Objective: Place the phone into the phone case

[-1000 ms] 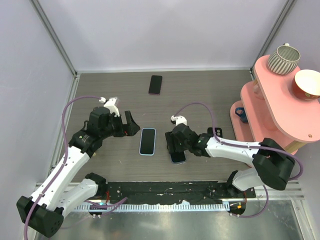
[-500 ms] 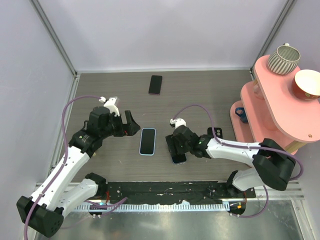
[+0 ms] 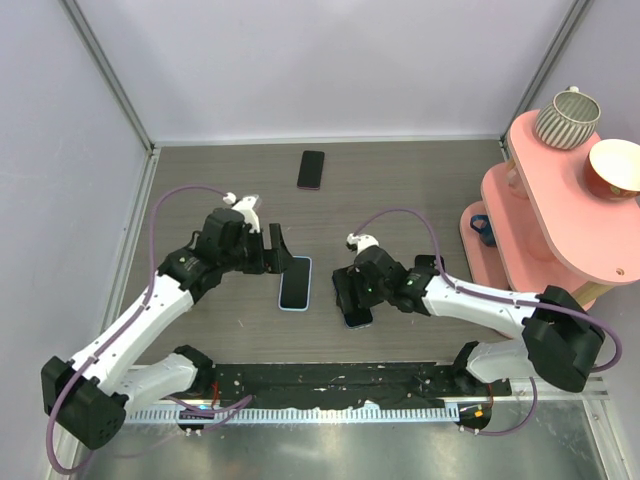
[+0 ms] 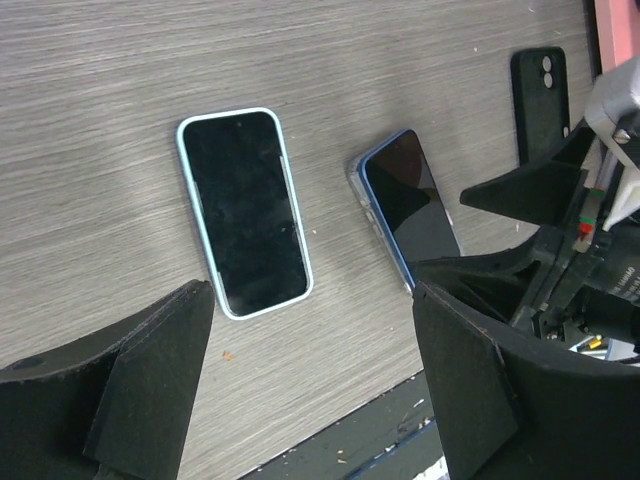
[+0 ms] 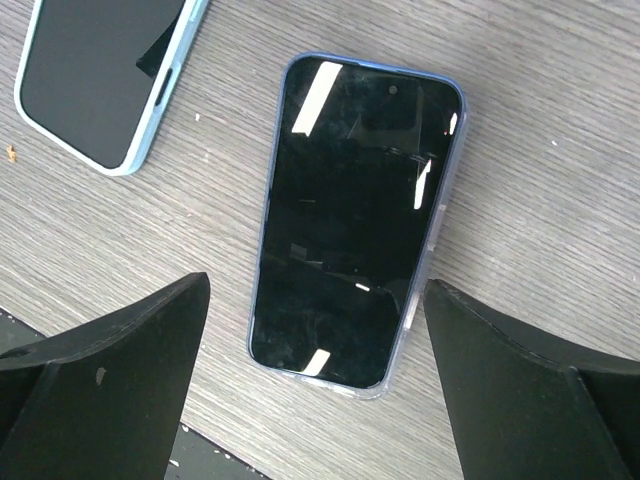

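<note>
The phone (image 5: 355,220), a black slab with a glossy dark screen, lies flat on the table inside the clear phone case, whose colourless rim (image 5: 432,262) shows round its edge. It also shows in the top view (image 3: 357,313) and in the left wrist view (image 4: 410,205). My right gripper (image 5: 318,287) is open and hovers over the phone's near end, a finger on each side, not touching it. My left gripper (image 4: 312,300) is open and empty above the table, roughly over a light-blue-rimmed phone (image 4: 243,212). In the top view it (image 3: 278,250) sits left of that phone (image 3: 295,283).
A black phone with a pinkish rim (image 3: 311,169) lies at the back. A black case with camera holes (image 4: 540,100) lies behind the right arm. A pink shelf (image 3: 545,215) with a striped cup (image 3: 566,117) and a bowl (image 3: 613,168) stands at the right.
My left arm has swung right, bringing its open gripper up to the light-blue-rimmed phone. My right gripper has shifted slightly over the cased phone, staying open.
</note>
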{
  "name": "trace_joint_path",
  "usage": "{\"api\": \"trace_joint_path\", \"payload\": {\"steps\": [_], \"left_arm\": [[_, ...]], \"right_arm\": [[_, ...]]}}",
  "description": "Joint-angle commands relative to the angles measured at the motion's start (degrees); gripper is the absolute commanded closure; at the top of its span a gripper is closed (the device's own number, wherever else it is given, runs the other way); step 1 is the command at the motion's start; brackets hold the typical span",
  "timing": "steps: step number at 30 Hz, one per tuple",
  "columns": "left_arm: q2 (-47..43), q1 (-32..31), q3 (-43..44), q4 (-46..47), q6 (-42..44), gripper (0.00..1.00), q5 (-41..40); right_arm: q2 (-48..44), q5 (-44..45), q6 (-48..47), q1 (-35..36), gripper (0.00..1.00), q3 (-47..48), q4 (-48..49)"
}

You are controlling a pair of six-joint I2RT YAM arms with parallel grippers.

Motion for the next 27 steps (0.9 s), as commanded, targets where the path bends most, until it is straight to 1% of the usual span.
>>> {"api": "trace_joint_path", "payload": {"steps": [1,4,5,7,10,12,13,14,16,17,18,20,24,25,27], "left_arm": [[2.63,-2.87,3.74,0.15,-1.97,0.16,-1.97],[4.92,-4.97,3.48,1.81,-3.82,0.18,-1.70],[5.62,-5.33,3.40,2.26,-4.52,0.19,-1.62],[6.77,-6.20,3.22,2.96,-5.14,0.21,-1.35],[8.70,-7.17,2.69,4.45,-6.54,0.25,-0.74],[9.85,-7.79,2.08,5.25,-7.77,0.27,-0.65],[10.20,-8.58,1.81,6.21,-8.30,0.29,-0.73],[10.46,-9.11,1.03,6.74,-9.09,0.30,-0.91],[11.25,-10.86,-0.55,8.58,-11.02,0.33,-1.35],[11.60,-11.48,-1.08,9.37,-11.64,0.34,-1.79],[12.39,-11.92,-1.52,10.25,-12.16,0.36,-1.88],[13.80,-13.06,-2.49,12.80,-13.66,0.42,-1.53],[18.63,-14.91,-1.79,15.00,-14.72,0.49,-1.00],[20.29,-15.87,-1.18,14.92,-14.81,0.52,-1.35],[21.88,-16.49,-0.56,15.09,-14.81,0.53,-2.14]], "right_arm": [[0.11,-4.36,0.26,-2.37,0.05,-0.44,-0.40],[0.65,-5.51,-0.09,-3.51,0.07,-1.75,0.66],[0.65,-7.43,-0.09,-3.87,0.09,-2.10,1.01],[0.56,-8.06,-0.36,-4.48,0.12,-2.98,1.71],[1.35,-8.94,-0.53,-4.57,0.20,-3.95,2.33],[1.87,-9.82,-0.27,-4.57,0.26,-4.65,3.64],[2.05,-10.26,0.60,-4.57,0.29,-5.53,4.34],[2.14,-10.70,1.04,-4.57,0.35,-6.06,5.13],[2.49,-13.24,2.62,-4.57,0.42,-7.55,8.38],[2.49,-13.95,4.20,-4.49,0.49,-7.99,9.61],[2.49,-14.91,4.91,-4.48,0.53,-8.95,11.71],[2.23,-14.83,7.01,-4.40,0.61,-9.75,13.13],[0.65,-13.70,9.13,-4.40,0.65,-11.25,14.37],[0.13,-12.82,9.48,-4.40,0.65,-11.51,14.37],[-2.51,-12.02,10.71,-4.31,0.61,-12.30,14.11]]}}
